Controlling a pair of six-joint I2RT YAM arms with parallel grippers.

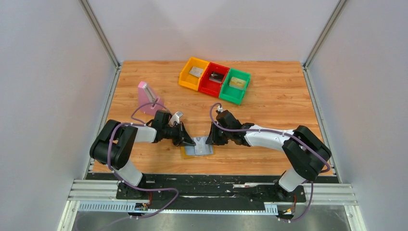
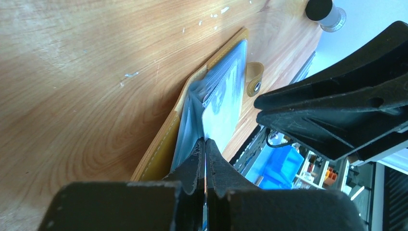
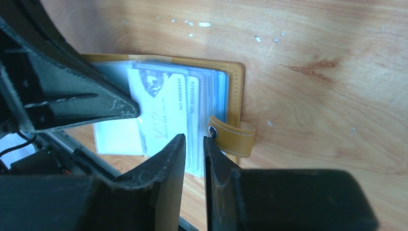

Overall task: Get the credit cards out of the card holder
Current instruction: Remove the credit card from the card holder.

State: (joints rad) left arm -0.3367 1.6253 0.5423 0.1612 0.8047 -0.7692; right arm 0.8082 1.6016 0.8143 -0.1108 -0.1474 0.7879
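The card holder lies open near the table's front edge, mustard-tan outside, with clear sleeves over a light blue inside. A silver-grey credit card marked VIP sticks out of the sleeves. My left gripper is shut on a thin pale edge of that card; whether a sleeve is pinched with it I cannot tell. My right gripper stands at the holder's tab side, its jaws a narrow gap apart with sleeve edges showing in the gap. In the top view the left gripper and the right gripper face each other.
At the back stand a yellow bin, a red bin and a green bin, each with a card inside. A pink block stands to the left. The front rail runs just in front of the holder.
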